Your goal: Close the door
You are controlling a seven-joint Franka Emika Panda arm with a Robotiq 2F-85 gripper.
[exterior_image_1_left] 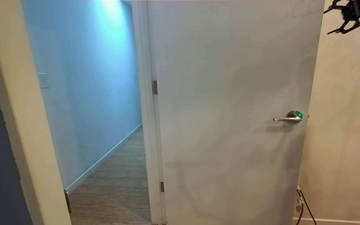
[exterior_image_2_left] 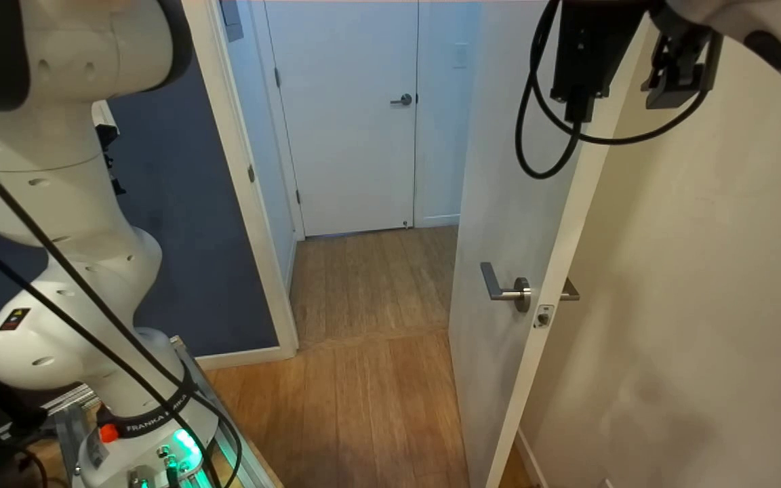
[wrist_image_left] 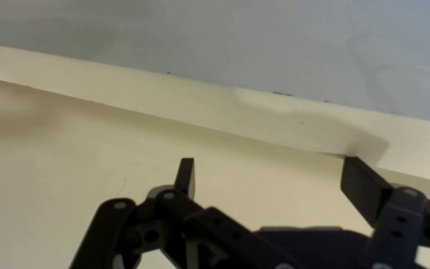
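Exterior view, from the left: a white robot arm (exterior_image_2_left: 99, 203) rises from a base with a green light, in front of a dark blue wall (exterior_image_2_left: 194, 271). Next comes a white door frame (exterior_image_2_left: 258, 230), then a wood floor (exterior_image_2_left: 377, 379) running back to a far white door (exterior_image_2_left: 350, 149), which is shut. Right of these stands the door (exterior_image_2_left: 506, 190) itself, open, its narrow edge toward the camera and a silver lever handle (exterior_image_2_left: 510, 295) on its face. Black cables (exterior_image_2_left: 624, 141) hang before its upper part, and a beige wall (exterior_image_2_left: 702, 285) fills the right side.

In an exterior view, a blue-lit wall (exterior_image_1_left: 83, 93) lies left of the door; along the panel come hinges (exterior_image_1_left: 155, 87), then the lever handle near the free edge. At the upper right is the gripper (exterior_image_1_left: 326, 23), spread wide, just beside that edge as seen from here.

Wrist view: on the left one black finger (wrist_image_left: 186, 177), then the beige wall showing through the gap, then the other finger (wrist_image_left: 364, 188). Above them the door's pale edge slants down to the right. The finger on the right overlaps the lower border of that edge; whether the two touch cannot be told.
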